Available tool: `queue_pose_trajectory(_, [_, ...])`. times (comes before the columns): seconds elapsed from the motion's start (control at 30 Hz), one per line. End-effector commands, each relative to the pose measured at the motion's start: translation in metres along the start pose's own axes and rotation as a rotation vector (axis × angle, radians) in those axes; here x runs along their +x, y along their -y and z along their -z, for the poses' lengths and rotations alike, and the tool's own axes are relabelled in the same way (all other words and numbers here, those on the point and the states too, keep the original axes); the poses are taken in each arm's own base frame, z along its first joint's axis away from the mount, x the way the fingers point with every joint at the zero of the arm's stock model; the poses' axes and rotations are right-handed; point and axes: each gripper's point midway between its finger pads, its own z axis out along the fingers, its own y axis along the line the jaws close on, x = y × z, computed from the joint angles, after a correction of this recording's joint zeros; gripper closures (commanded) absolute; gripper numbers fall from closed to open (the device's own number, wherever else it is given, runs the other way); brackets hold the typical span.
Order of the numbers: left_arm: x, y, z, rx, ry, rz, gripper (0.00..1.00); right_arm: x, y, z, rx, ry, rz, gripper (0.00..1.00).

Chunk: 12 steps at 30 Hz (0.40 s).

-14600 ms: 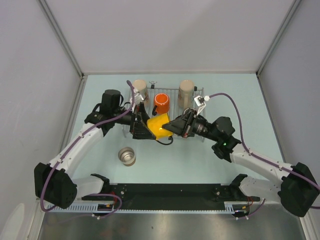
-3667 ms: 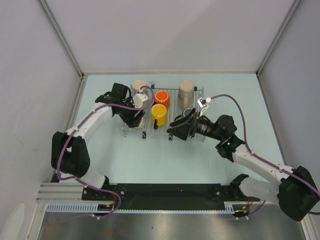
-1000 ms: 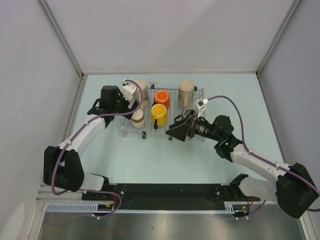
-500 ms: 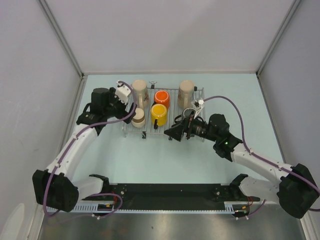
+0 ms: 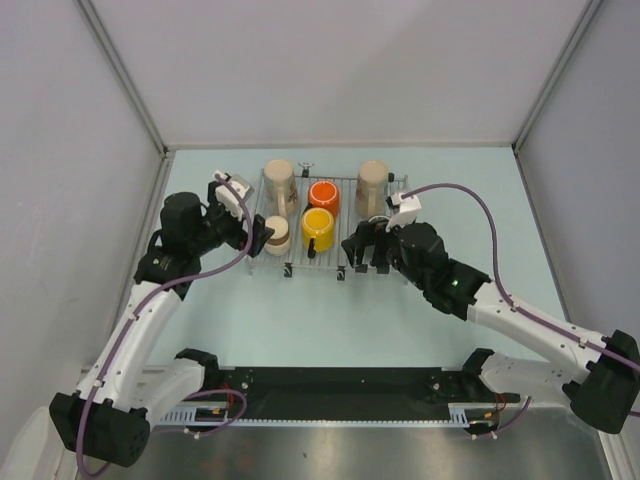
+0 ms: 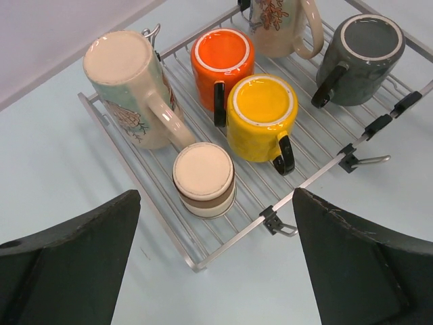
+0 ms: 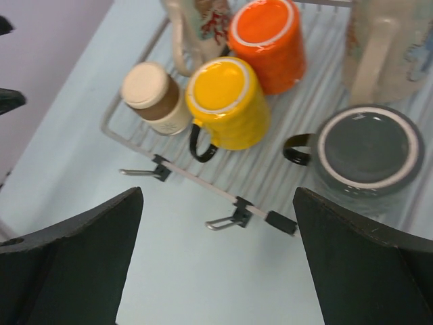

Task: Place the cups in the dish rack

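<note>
The dish rack (image 6: 157, 206) holds several cups, all upside down. In the left wrist view a tall beige mug (image 6: 132, 84) stands at the back left. The orange-red cup (image 6: 222, 62) and the yellow cup (image 6: 262, 115) are mid-rack, and a small pale-based cup (image 6: 203, 179) is at the front left. The dark grey cup (image 6: 362, 57) and a second beige mug (image 6: 277, 24) are to the right. My left gripper (image 5: 255, 232) hangs open off the rack's left side. My right gripper (image 7: 218, 196) is open above the rack's near edge, close to the dark grey cup (image 7: 369, 152). Neither holds anything.
The rack (image 5: 345, 235) sits on a pale blue tabletop, walled on three sides by grey panels. Small wire feet (image 7: 226, 222) stick out from the rack's near edge. The arms' black base rail (image 5: 330, 385) runs along the table's near edge.
My right gripper has opened wider and come down close to the dark grey cup. My left arm has drawn away to the left of the rack.
</note>
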Motion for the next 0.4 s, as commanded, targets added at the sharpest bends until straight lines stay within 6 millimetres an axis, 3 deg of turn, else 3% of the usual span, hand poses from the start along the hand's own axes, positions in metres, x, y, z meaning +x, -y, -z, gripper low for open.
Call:
queue_pose_trajectory(0.0, [-0.010, -0.012, 0.001, -0.078, 0.076, 0.024, 0.00, -0.020, 0.027, 0.011, 0.160, 0.077, 0.046, 0.00])
queue_pose_trajectory(0.37, [0.006, -0.006, 0.008, -0.089, 0.077, 0.025, 0.00, -0.020, 0.024, 0.013, 0.153, 0.080, 0.056, 0.00])
